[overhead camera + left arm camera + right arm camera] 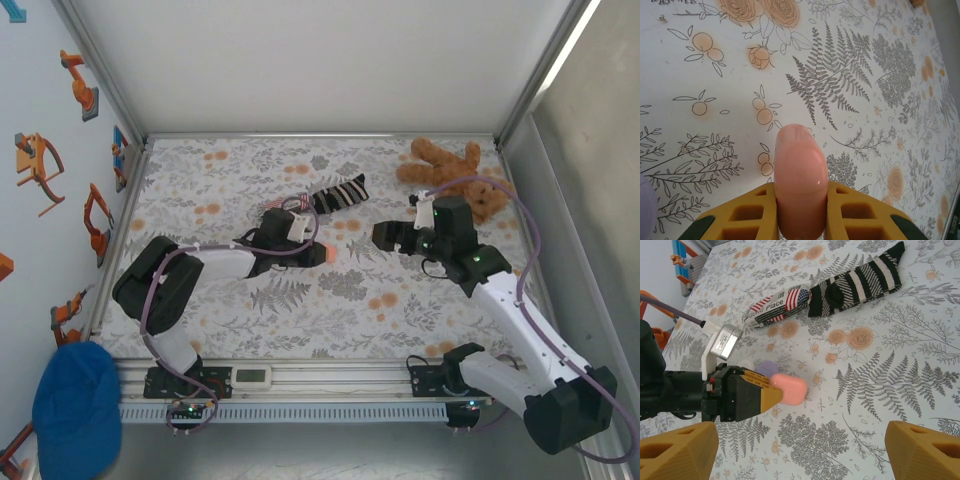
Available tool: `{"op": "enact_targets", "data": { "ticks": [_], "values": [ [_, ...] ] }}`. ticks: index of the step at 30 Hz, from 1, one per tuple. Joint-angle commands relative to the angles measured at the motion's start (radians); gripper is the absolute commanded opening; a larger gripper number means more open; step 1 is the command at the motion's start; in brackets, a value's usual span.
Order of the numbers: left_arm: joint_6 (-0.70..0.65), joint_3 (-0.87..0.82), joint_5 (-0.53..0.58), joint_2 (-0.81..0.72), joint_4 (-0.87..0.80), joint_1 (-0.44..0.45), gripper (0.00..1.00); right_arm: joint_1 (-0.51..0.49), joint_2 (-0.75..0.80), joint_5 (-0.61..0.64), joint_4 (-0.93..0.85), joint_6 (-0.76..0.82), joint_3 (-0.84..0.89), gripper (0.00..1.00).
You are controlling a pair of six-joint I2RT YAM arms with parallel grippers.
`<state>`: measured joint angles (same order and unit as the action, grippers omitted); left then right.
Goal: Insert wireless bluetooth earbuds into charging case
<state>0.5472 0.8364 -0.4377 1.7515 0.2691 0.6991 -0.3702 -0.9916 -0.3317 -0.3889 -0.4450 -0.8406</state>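
The left gripper (780, 393) has its blocky, mustard-yellow jaws closed on the charging case (800, 165). The case is a smooth, glossy salmon-pink pebble with rounded corners, held clear of the counter (300, 320) with its free end sticking out past the jaw tips. The counter is covered in a matte cloth printed with grey ferns and pale orange blossoms.

A small, soft-edged lavender lump (768, 368) lies just beside the case. Beyond the case is a knitted sock (860, 282) with black-and-white stripes, touching a rounded fabric pouch (777, 305) with a stars-and-stripes print. Well to the right of the case and further back, a fuzzy tan teddy bear (450, 170) sprawls.

To the case's right, apart from it, the right gripper (800, 455) faces it with its ribbed yellow jaws spread wide and holding nothing.
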Motion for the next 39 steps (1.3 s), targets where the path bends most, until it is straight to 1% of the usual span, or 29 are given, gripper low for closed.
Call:
{"op": "enact_targets", "data": {
  "ticks": [1, 3, 8, 11, 15, 18, 22, 24, 26, 29, 33, 36, 39],
  "values": [
    [0.019, 0.031, 0.002, 0.024, -0.021, 0.000, 0.13, 0.028, 0.021, -0.033, 0.004, -0.001, 0.019, 0.85],
    [0.017, 0.039, 0.002, 0.036, -0.028, -0.001, 0.16, 0.041, 0.021, -0.041, 0.004, 0.002, 0.028, 0.85],
    [0.019, 0.040, 0.012, 0.044, -0.037, -0.002, 0.33, 0.071, 0.018, -0.054, 0.008, 0.007, 0.047, 0.85],
    [0.018, 0.038, 0.024, 0.035, -0.040, -0.004, 0.41, 0.094, 0.015, -0.065, 0.008, 0.014, 0.052, 0.85],
    [0.003, 0.041, 0.038, -0.003, -0.063, -0.011, 0.47, 0.127, 0.008, -0.071, -0.011, 0.035, 0.037, 0.85],
    [-0.027, 0.041, 0.068, -0.071, -0.108, -0.014, 0.53, 0.163, 0.007, -0.053, -0.043, 0.071, 0.013, 0.85],
    [-0.094, 0.038, 0.146, -0.215, -0.201, -0.017, 0.61, 0.234, 0.009, -0.017, -0.046, 0.101, 0.004, 0.86],
    [-0.132, 0.031, 0.205, -0.297, -0.248, -0.022, 0.68, 0.261, 0.013, 0.042, -0.045, 0.120, 0.009, 0.88],
    [-0.166, 0.012, 0.271, -0.383, -0.282, -0.035, 0.74, 0.279, 0.022, 0.136, -0.032, 0.148, 0.024, 0.92],
    [-0.192, -0.029, 0.348, -0.498, -0.310, -0.078, 0.83, 0.321, 0.048, 0.229, 0.043, 0.171, 0.082, 0.96],
    [-0.212, -0.081, 0.413, -0.615, -0.332, -0.153, 0.90, 0.364, 0.084, 0.309, 0.148, 0.187, 0.162, 0.99],
    [-0.243, -0.114, 0.499, -0.687, -0.346, -0.188, 0.94, 0.378, 0.106, 0.353, 0.278, 0.232, 0.244, 0.99],
    [-0.258, -0.152, 0.580, -0.737, -0.340, -0.235, 0.96, 0.378, 0.106, 0.391, 0.459, 0.287, 0.342, 1.00]
  ]
}}
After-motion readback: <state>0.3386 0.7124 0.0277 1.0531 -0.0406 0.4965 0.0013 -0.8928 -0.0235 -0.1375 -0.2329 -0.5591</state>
